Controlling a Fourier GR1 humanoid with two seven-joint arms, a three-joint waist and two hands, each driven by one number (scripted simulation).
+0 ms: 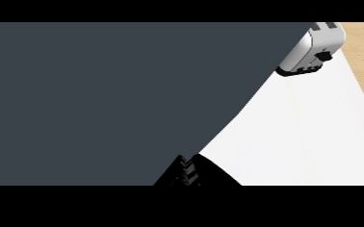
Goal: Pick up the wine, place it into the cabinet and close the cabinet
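A dark cabinet door [121, 101] fills the view from nine o'clock; the wine is hidden. One hand [190, 170] shows at six o'clock, side and fingers unclear. A toaster [307, 53] stands on the table [305, 125] at two o'clock. Glass is heavy and slippery, so take the body.

A large, flat, dark slate-grey surface [121, 101] fills most of the head view, evenly toned with no highlights, gradient or texture, so close that it blocks nearly everything behind it. To the right, the white counter top [305, 130] is brightly and evenly lit, almost washed out, with only faint pale streaks and no clear cast shadows. A white appliance [307, 53] at the upper right shows soft grey shading on its curved side, its underside darker. A strip of tan wood-coloured surface [353, 41] at the far right looks warm and well lit. At the bottom centre a black shape [195, 173] shows almost no detail. Edges look slightly soft and jagged.
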